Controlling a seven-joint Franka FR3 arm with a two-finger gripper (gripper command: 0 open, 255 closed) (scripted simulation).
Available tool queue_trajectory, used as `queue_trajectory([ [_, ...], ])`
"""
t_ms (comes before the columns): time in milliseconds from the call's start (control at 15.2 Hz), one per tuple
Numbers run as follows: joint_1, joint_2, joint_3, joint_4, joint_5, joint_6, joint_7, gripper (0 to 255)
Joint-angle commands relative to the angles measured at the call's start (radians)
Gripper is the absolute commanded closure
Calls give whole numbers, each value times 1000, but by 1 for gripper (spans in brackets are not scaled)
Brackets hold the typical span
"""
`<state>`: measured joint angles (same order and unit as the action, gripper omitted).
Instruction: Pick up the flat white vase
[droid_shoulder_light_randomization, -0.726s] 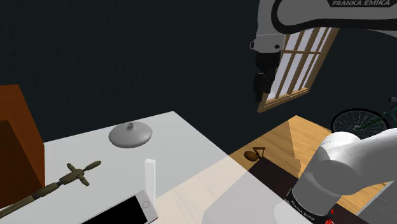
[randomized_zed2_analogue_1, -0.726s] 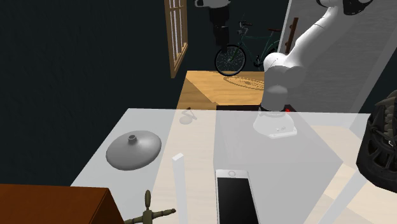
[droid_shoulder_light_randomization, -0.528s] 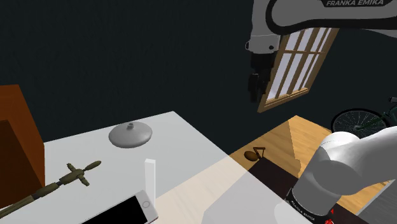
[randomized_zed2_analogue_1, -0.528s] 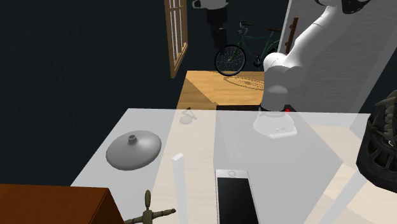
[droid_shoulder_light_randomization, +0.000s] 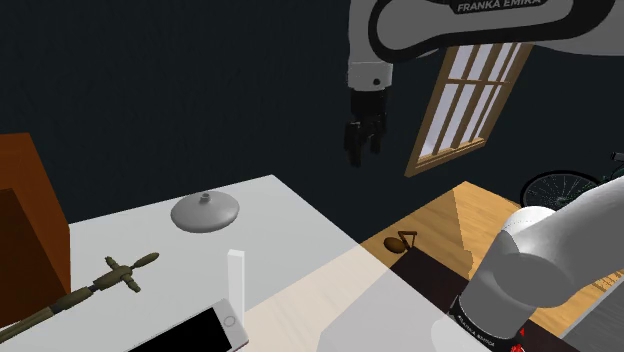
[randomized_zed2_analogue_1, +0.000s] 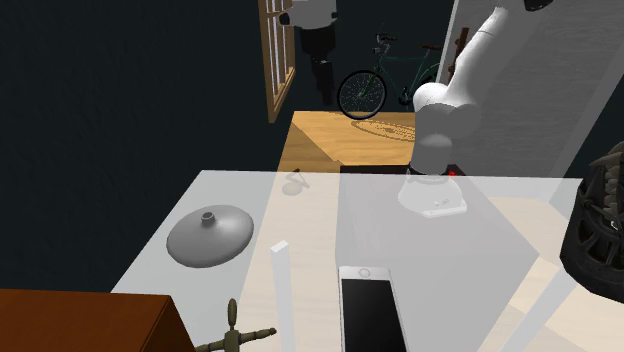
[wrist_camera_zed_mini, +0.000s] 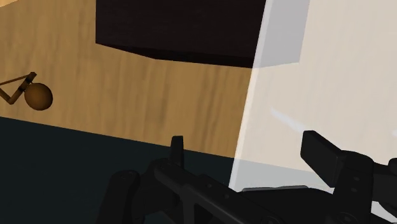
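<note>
The black jaws stand apart, well clear of the flat, grey, dome-shaped vase (droid_shoulder_light_randomization: 205, 212).

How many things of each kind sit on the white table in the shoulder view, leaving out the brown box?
Flat grey vase: 1
Upright white bar: 1
Smartphone: 1
Olive cross-shaped stick: 1
Total: 4

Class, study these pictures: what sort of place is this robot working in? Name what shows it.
Most likely a room in a home, rendered by a simulator: a wooden-framed window, a bicycle parked on a wood floor, and a table holding a phone.
</note>
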<state>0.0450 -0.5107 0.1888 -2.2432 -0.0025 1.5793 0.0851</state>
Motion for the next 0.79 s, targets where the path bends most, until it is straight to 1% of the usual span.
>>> queue_trajectory([
  [0, 8, 58, 33, 35, 13, 26, 46, 0],
  [396, 24, 253, 118, 171, 13, 90, 171, 0],
  [726, 45, 432, 177, 319, -22, 119, 279, 0],
])
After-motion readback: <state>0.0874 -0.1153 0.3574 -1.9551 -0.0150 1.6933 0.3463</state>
